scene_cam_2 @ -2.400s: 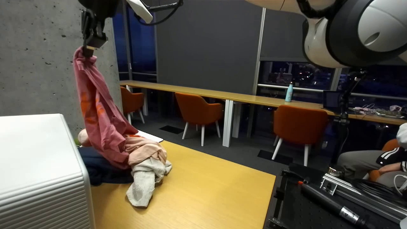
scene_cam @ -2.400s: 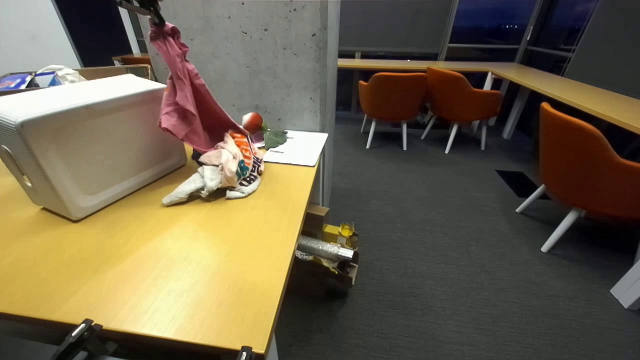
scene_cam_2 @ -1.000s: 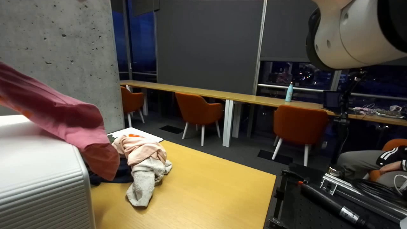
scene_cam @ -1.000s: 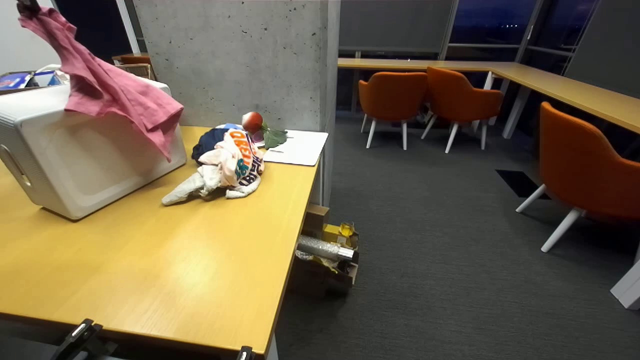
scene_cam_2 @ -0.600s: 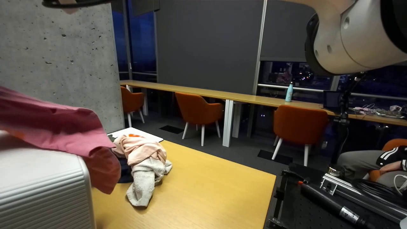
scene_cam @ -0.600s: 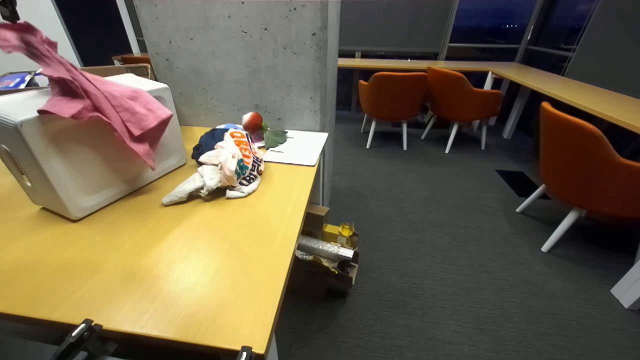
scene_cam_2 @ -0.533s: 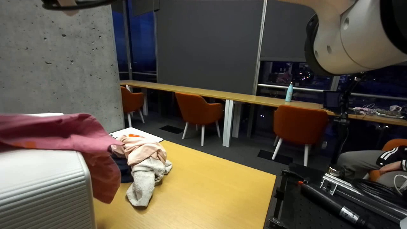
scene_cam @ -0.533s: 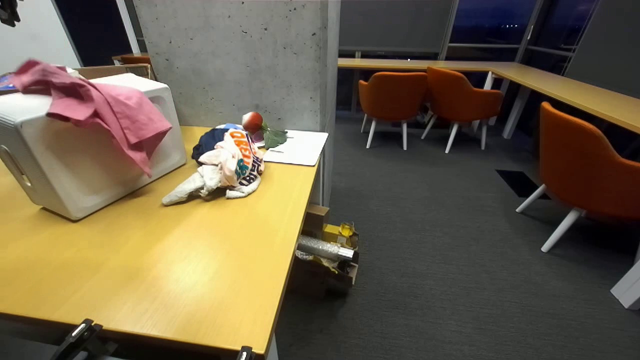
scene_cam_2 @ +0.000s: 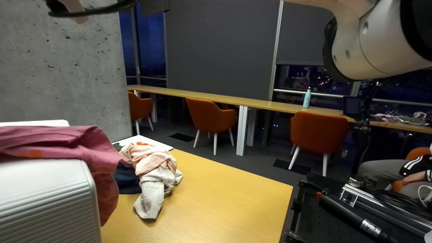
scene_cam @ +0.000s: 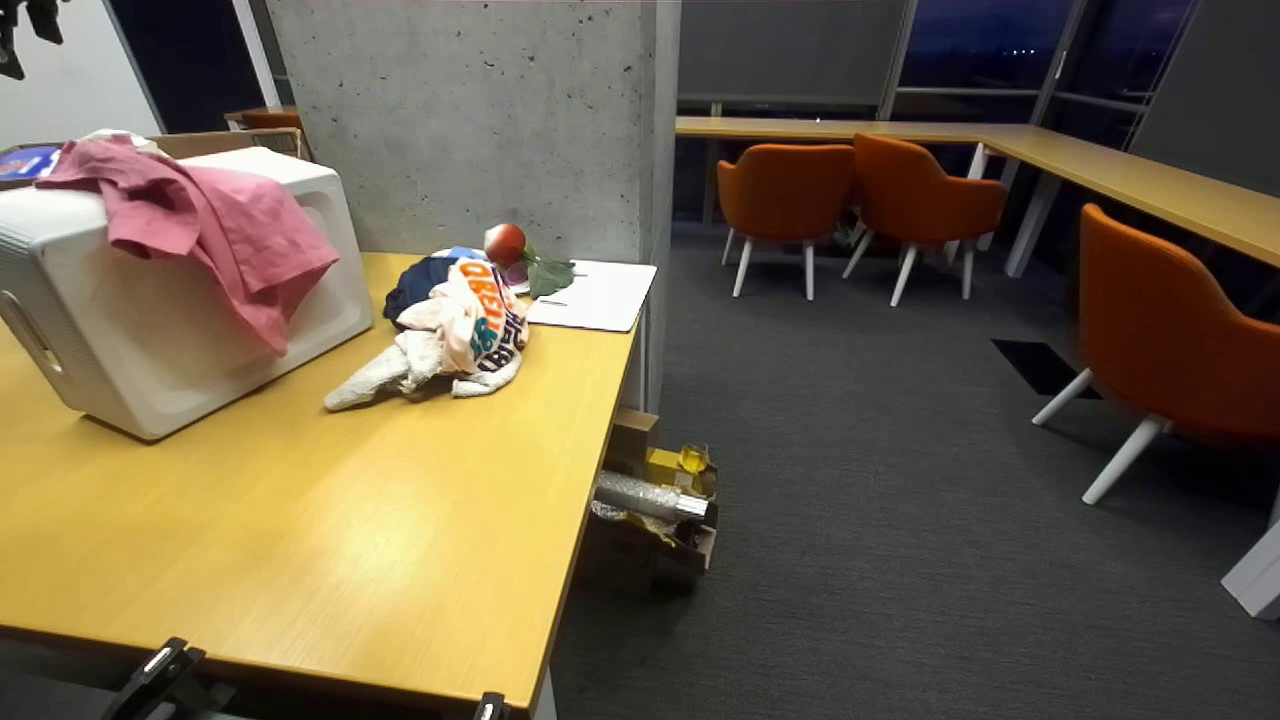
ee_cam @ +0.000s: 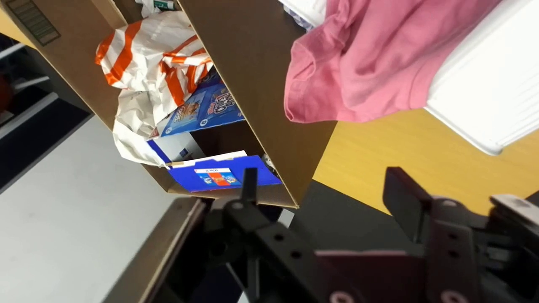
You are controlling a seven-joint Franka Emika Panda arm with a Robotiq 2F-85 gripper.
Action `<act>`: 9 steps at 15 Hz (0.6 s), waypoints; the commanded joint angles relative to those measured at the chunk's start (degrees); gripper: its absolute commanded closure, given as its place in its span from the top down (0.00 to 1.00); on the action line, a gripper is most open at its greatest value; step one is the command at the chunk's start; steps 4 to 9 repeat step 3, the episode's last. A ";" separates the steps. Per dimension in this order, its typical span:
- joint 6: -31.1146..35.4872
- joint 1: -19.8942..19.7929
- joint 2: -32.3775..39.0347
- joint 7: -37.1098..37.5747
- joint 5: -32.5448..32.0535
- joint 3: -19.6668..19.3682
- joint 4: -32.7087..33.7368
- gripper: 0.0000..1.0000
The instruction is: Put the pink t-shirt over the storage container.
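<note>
Claw (ee_cam: 326,189): fingers (ee_cam: 406,202) spread, nothing between them, so released. Pink t-shirt (ee_cam: 379,63) sits ahead of the fingertips, upper right in wrist view; in an exterior view the shirt (scene_cam: 215,215) is below the claw (scene_cam: 31,52), clear air between. Its long axis runs across the storage container (scene_cam: 150,340): one end overhangs the edge facing the cardboard box (ee_cam: 261,63), the other slants down the opposite face. Can't tell if it touches the box. Drape looks done to me; next is likely a straight-up retreat, and with nothing pinched I'd expect no drag.

Text: blue pack (ee_cam: 221,174) in the box, label (ee_cam: 212,171) seems to say "PACKS", number unclear. Blue snack packaging (ee_cam: 202,111) near it shows "7" and "8", brand not readable. Peach garment (scene_cam: 450,320) on the table (scene_cam: 350,500): orange, teal and navy lettering, no sure word. Bottle (scene_cam_2: 306,98) on the far desk (scene_cam_2: 263,103): any marking too small to read.
</note>
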 commanded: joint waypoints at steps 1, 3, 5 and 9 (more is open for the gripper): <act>0.11 0.52 -0.80 2.94 -2.23 -3.68 0.34 1.00; -0.30 0.57 -1.58 5.31 -4.33 -6.25 -0.27 1.00; -0.30 0.57 -1.58 5.31 -4.33 -6.25 -0.27 1.00; -0.30 0.57 -1.58 5.31 -4.33 -6.25 -0.27 1.00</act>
